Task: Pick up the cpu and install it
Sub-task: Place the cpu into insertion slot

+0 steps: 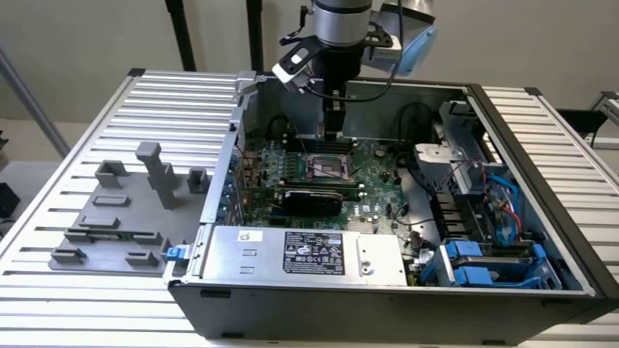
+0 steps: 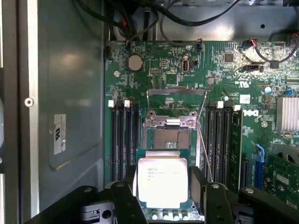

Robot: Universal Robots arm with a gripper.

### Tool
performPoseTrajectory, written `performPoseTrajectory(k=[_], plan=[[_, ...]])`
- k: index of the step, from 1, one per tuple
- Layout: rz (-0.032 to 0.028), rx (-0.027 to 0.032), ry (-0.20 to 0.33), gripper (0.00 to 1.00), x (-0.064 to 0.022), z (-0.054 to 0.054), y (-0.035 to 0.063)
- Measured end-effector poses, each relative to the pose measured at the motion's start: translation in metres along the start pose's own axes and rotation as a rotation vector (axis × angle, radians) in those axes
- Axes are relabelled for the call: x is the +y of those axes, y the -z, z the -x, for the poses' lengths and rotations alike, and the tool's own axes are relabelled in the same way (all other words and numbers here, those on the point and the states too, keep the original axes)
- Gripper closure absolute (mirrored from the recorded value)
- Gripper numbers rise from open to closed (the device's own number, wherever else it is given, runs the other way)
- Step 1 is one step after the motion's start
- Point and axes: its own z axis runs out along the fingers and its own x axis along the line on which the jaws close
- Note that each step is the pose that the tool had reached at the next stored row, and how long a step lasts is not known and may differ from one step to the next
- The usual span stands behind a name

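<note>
While end effector grips cpu, motherboard socket beneath

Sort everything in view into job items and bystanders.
Job:
- cpu, clamped in the gripper
- open motherboard socket

Bystanders:
- grey fixture blocks
- power supply
- memory slots
- coin battery

Silvery square cpu, flat, in the end effector, over socket
</note>
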Motion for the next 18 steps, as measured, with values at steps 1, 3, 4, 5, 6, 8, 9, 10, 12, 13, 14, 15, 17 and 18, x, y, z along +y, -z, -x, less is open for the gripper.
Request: performPoseTrajectory(k=[1,3,4,5,6,8,9,10,12,13,14,15,17,18], plan=[[0.0006,-0.0001,-0.002,0.45,-0.0001,0.001,-0.0017],[0.0031,0.0001,-0.005,0.45,-0.0002,0.003,-0.0053],[0.0045,-0.0001,-0.006,0.45,-0.0002,0.004,-0.007],[0.0062,-0.0002,-0.007,0.45,-0.0003,0.005,-0.0088],[0.008,-0.0001,-0.008,0.45,-0.0003,0.006,-0.0105],[0.0124,0.0001,-0.008,0.45,-0.0005,0.007,-0.0141],[0.015,0.0001,-0.008,0.45,-0.0006,0.008,-0.0157],[0.0176,0.0001,-0.008,0.45,-0.0007,0.009,-0.0174],[0.0228,0.0003,-0.008,0.45,-0.001,0.009,-0.0206],[0.0256,0.0003,-0.008,0.45,-0.0011,0.009,-0.0222],[0.0283,0.0004,-0.008,0.45,-0.0013,0.009,-0.0238],[0.0306,0.0002,-0.008,0.45,-0.0016,0.009,-0.0254],[0.0355,-0.0003,-0.007,0.45,-0.0021,0.01,-0.0286],[0.0383,-0.0008,-0.007,0.45,-0.0025,0.01,-0.0301]])
